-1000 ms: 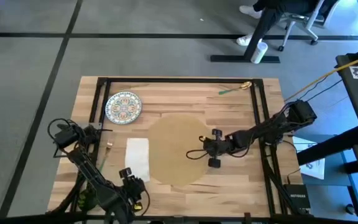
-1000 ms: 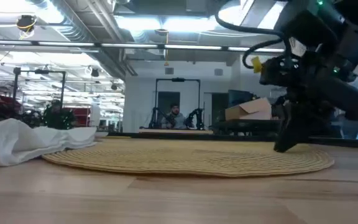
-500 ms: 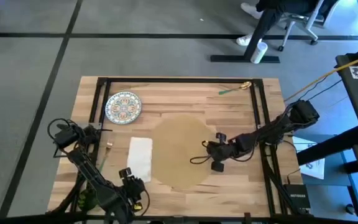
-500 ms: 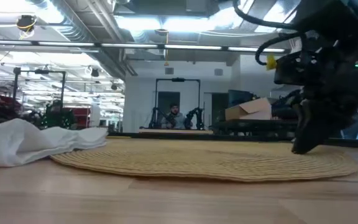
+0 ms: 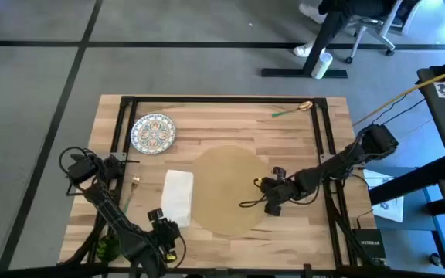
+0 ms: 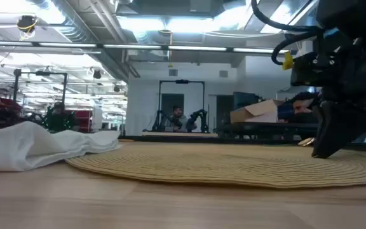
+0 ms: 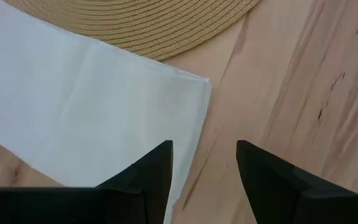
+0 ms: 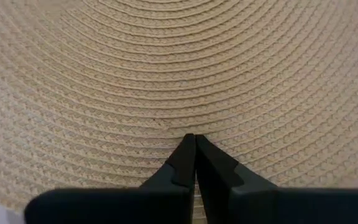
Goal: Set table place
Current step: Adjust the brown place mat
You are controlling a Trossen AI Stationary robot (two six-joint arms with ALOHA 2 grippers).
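With its fingers pinched together on the placemat's (image 5: 224,189) right side, the right gripper (image 5: 268,194) rests mid-table (image 5: 300,139); the left gripper (image 7: 204,163), parted and empty, waits beside the napkin (image 5: 178,198).

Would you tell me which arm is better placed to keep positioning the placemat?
The right. Its gripper is shut and pressing on top of the placemat at the mat's right side. The left gripper hangs open near the table's front edge, over the napkin, not the mat.
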